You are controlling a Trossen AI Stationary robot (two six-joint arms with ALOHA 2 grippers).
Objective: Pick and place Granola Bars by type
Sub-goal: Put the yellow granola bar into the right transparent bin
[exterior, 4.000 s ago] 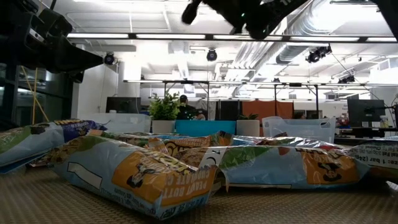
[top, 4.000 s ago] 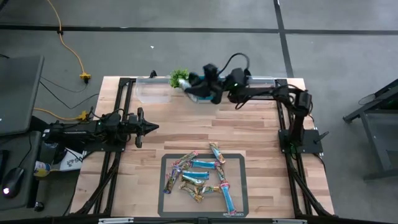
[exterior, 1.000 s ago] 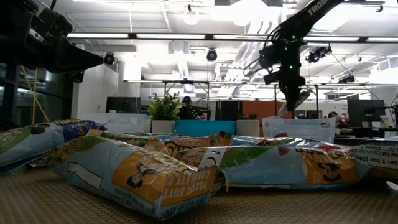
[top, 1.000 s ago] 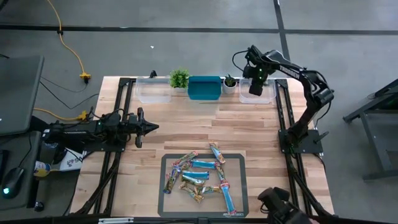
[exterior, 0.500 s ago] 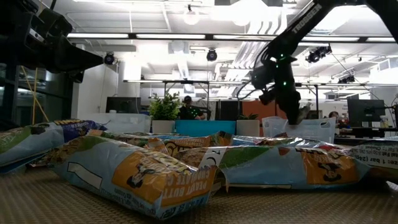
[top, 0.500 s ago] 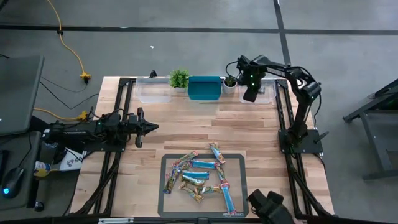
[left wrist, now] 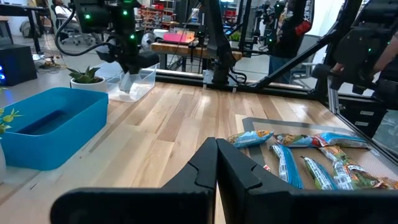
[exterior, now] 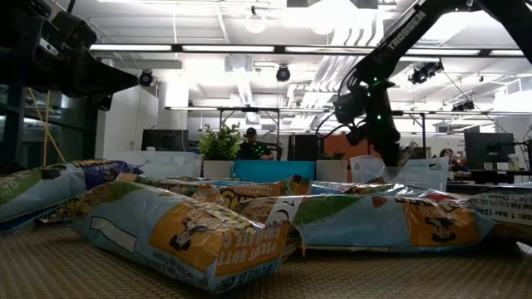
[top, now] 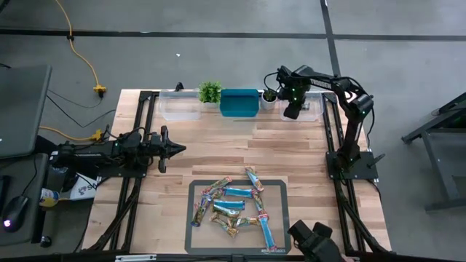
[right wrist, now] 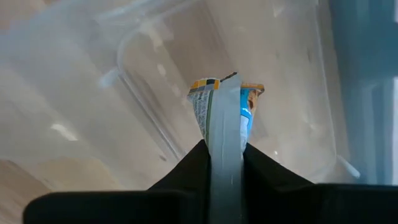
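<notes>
Several granola bars [top: 237, 209], light blue and red/brown, lie in a heap on a dark tray [top: 195, 191] near the table's near edge; they fill the foreground of the low view [exterior: 199, 228]. My right gripper [top: 291, 110] points down into the clear bin [top: 309, 109] at the far right corner, shut on a light blue bar [right wrist: 227, 93]. It also shows in the low view [exterior: 389, 158]. My left gripper [top: 175, 149] waits shut at the table's left, and its shut fingers fill the bottom of the left wrist view [left wrist: 216, 155]. My right gripper pinches the light blue bar between its two fingers, edge-on, with the wrapper [right wrist: 227, 127] standing in the gap. The bar's free end [right wrist: 227, 86] sticks out beyond the fingertips. The fingers come from above, pointing down. The bar points down over the clear bin's floor.
A blue bin [top: 239, 102] sits mid far edge, with a second clear bin [top: 180, 105] to its left. Two small potted plants [top: 210, 91] [top: 269, 95] stand between the bins. A dark shape [top: 317, 244] shows past the near edge. Bare wood lies mid-table.
My right gripper has moved a little toward the table's left and near side, and has come down from above the clear bin until its fingers reach inside the bin's walls, still shut on the blue bar.
</notes>
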